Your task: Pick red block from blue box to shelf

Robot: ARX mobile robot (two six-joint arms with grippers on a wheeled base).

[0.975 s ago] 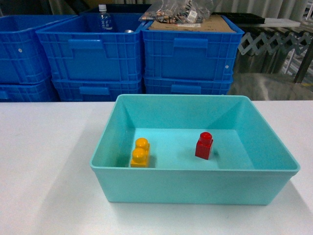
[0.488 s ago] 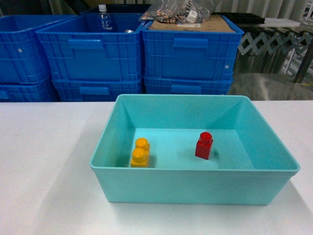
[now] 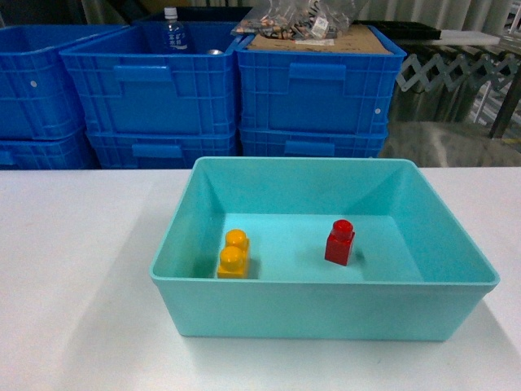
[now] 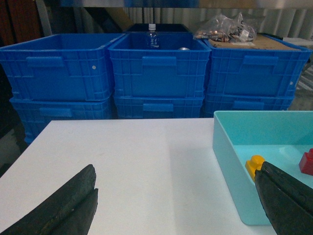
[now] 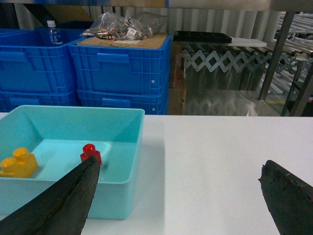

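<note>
The red block [image 3: 339, 242] stands upright on the floor of the blue box [image 3: 326, 314], right of centre. It also shows in the right wrist view as the red block [image 5: 90, 153], beside my left fingertip, and at the edge of the left wrist view [image 4: 308, 161]. My left gripper [image 4: 176, 196] is open over bare table, left of the blue box [image 4: 230, 152]. My right gripper [image 5: 178, 191] is open, empty, right of the blue box [image 5: 117, 196]. Neither gripper shows in the head view. The steel shelf [image 5: 277, 54] stands beyond the table at the far right.
An orange-yellow two-stud brick [image 3: 233, 253] lies in the box's left half. Stacked dark blue crates [image 3: 163, 90] line the far side of the white table [image 3: 73, 269], holding a bottle [image 3: 172, 28] and plastic bags on cardboard [image 3: 309, 20].
</note>
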